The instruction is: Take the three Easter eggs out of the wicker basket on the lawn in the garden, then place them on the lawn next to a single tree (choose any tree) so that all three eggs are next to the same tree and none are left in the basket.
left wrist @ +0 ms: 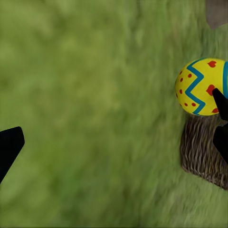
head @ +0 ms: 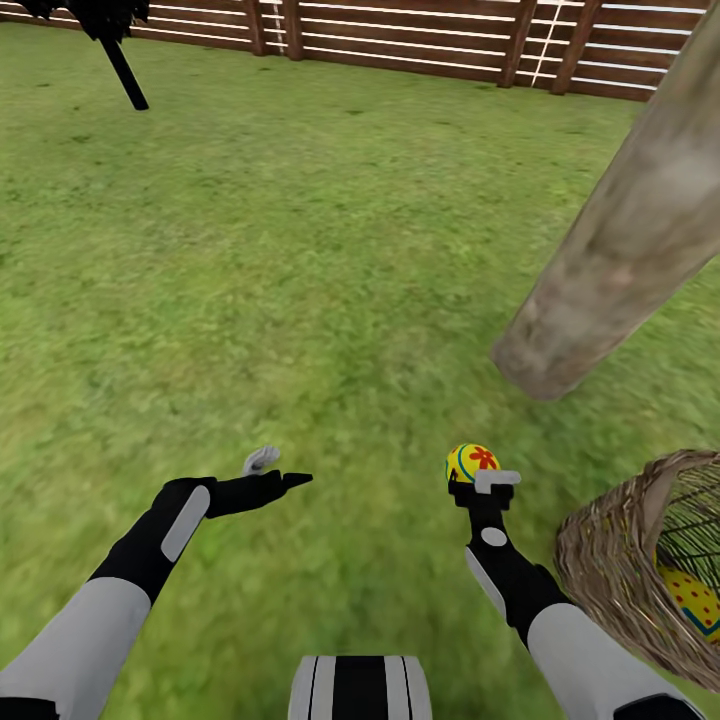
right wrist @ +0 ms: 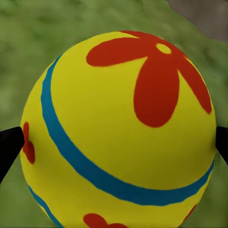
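My right gripper (head: 478, 478) is shut on a yellow Easter egg (head: 471, 461) with a red flower and blue bands, held above the lawn (head: 300, 250). Up close, that egg (right wrist: 118, 128) sits between the two black fingertips. The wicker basket (head: 620, 560) stands at the right edge, just right of my right arm, with another Easter egg (head: 695, 600) inside it. The tree (head: 620, 240) trunk rises a short way beyond the held egg, to the right. My left gripper (head: 278, 470) hangs open over bare grass. From the left wrist, the held egg (left wrist: 202, 86) shows above the basket (left wrist: 204, 152).
A brown slat fence (head: 420, 40) closes the far side of the garden. A small black-foliaged conifer (head: 115, 40) stands at the far left. Wide open grass lies ahead and to the left of the trunk.
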